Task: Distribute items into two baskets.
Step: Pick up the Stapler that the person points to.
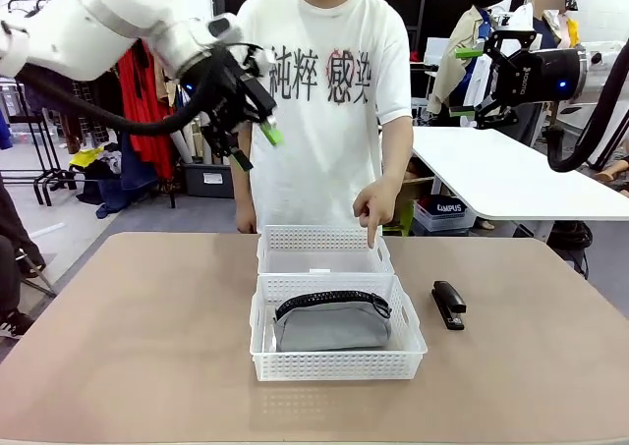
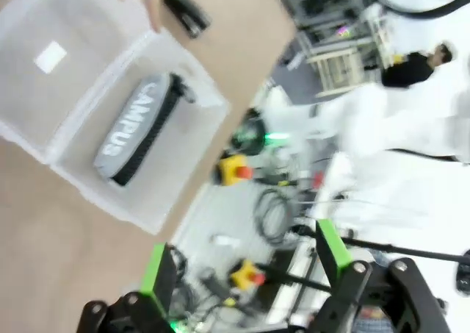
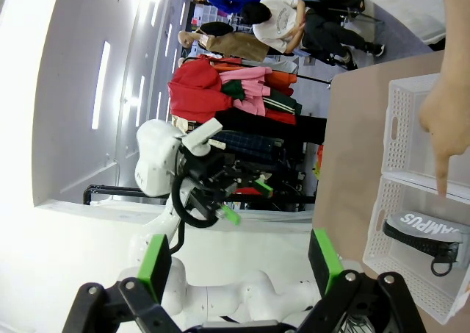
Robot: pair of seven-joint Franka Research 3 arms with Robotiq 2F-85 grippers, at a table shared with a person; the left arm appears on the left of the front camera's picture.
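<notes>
Two white lattice baskets stand end to end mid-table. The near basket (image 1: 339,364) (image 2: 176,167) (image 3: 396,263) holds the grey pouch (image 1: 329,325) (image 2: 136,131) (image 3: 424,232), zipper up. The far basket (image 1: 314,237) (image 2: 84,24) (image 3: 400,127) holds nothing but its label. Right of the near basket, the black stapler (image 1: 448,304) (image 2: 185,13) lies on the table. A person's hand (image 1: 375,209) (image 3: 448,120) points a finger down into the far basket. My left gripper (image 1: 256,145) (image 2: 246,263) hangs open high over the left. My right gripper (image 1: 467,82) (image 3: 239,263) is open, high at the far right.
The brown table (image 1: 147,317) has free room on both sides of the baskets. The person stands at its far edge. A white table (image 1: 491,170) sits behind on the right, and clothes racks and boxes on the floor to the left.
</notes>
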